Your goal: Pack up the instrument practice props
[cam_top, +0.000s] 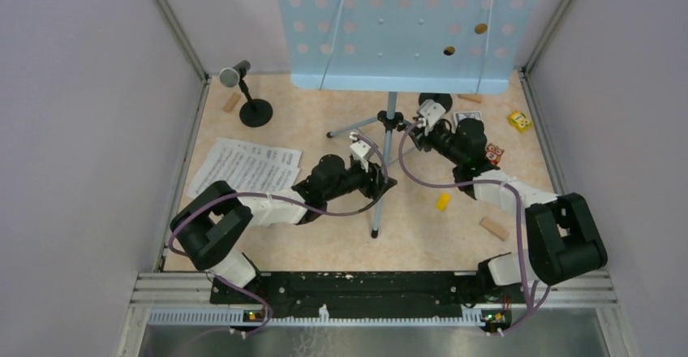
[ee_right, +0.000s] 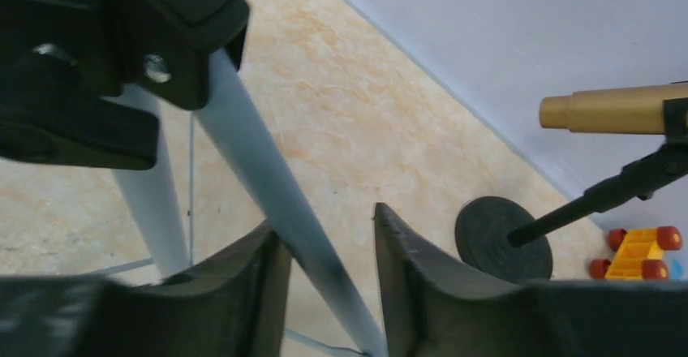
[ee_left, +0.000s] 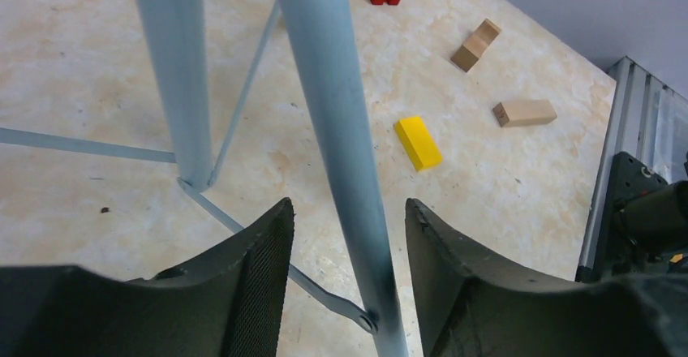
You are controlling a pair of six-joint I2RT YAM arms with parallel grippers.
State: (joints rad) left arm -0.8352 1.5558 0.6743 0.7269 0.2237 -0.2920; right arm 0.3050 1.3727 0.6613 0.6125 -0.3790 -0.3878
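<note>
Half-open and unclamped, the left pincer [ee_left: 347, 211] and right pincer [ee_right: 324, 219] straddle stiff, slick tripod legs [ee_left: 324, 89]; the music desk [cam_top: 397, 24] looks top-heavy.

Seen from above, the light blue music desk [cam_top: 397, 24] runs off the top edge and hides the far strip of the table [cam_top: 341, 243] behind it. At the desk's near lip, the right-hand mic holder [cam_top: 440, 100] shows only a sliver of black base. The rest lies behind the desk and the right gripper [cam_top: 410, 132]. Print on the music sheets [cam_top: 243, 166] is too small to read. The card box [cam_top: 467, 117] and a red toy [cam_top: 494, 154] are partly covered by the right arm [cam_top: 503, 187]. In the right wrist view, the gold microphone [ee_right: 617, 109] is cut by the right edge and a yellow toy car [ee_right: 641, 255] is just inside it. Whether the fingers [ee_right: 422, 292] touch the grey tripod leg [ee_right: 251, 154] cannot be told.
</note>
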